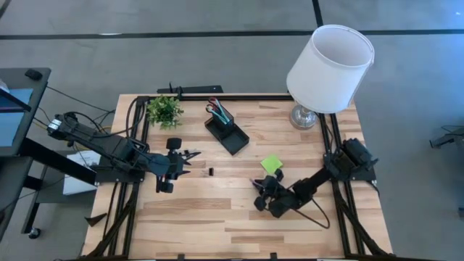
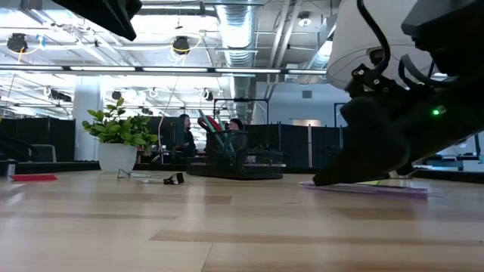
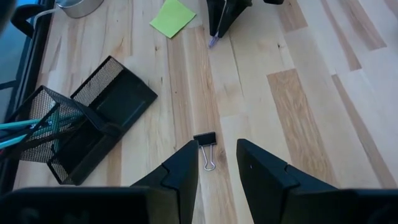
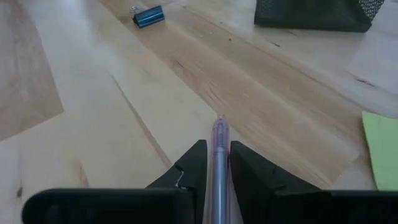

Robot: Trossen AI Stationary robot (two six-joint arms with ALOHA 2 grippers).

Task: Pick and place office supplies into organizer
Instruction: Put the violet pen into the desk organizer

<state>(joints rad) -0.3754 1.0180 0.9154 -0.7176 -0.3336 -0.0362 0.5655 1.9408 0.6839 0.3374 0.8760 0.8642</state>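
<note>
Worktop of pale wooden planks carries the following. Black wire-mesh desk organizer, toward the far middle: taller cup section holding teal and red-handled items, lower tray section beside it. Lime-green square sticky-note pad, lying flat near my right arm, apart from the organizer. Small black binder clip with wire handles, on the bare wood just ahead of my left end effector, not touched. Thin translucent purple pen, lying low on the wood between the fingers of my right end effector; the fingers stand narrowly parted on either side of the barrel, and I cannot tell whether they press it. Left end effector: fingers part open, a clear gap between them, nothing held, hovering at the left-middle of the worktop. Small green potted plant in a white pot, far left corner. White-shaded lamp on a silver base, far right corner.
</note>
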